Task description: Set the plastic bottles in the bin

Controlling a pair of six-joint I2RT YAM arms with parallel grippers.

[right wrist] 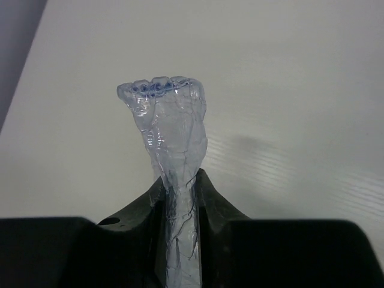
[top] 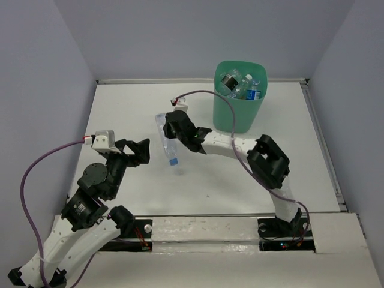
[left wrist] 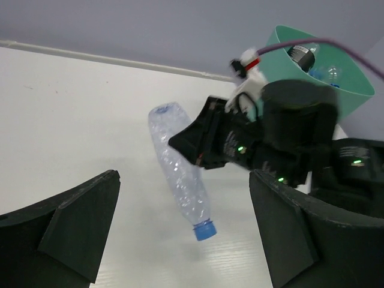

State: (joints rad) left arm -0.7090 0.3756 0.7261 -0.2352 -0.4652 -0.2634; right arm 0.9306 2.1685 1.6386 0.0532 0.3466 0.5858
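Observation:
My right gripper (top: 174, 133) is shut on a clear crushed plastic bottle (top: 167, 139) with a blue cap (top: 173, 161), held off the table, cap end low. In the right wrist view the bottle (right wrist: 171, 129) is squeezed flat between the fingers (right wrist: 207, 192). In the left wrist view the bottle (left wrist: 177, 171) hangs ahead of my left gripper. The mint-green bin (top: 238, 114) stands at the back right and holds several bottles (top: 243, 85); its rim also shows in the left wrist view (left wrist: 336, 57). My left gripper (top: 144, 151) is open and empty, left of the held bottle.
Grey walls close in the white table (top: 120, 114) on the left, back and right. A purple cable (top: 207, 95) arcs from the right wrist past the bin. The right arm's elbow (top: 270, 161) sits in front of the bin.

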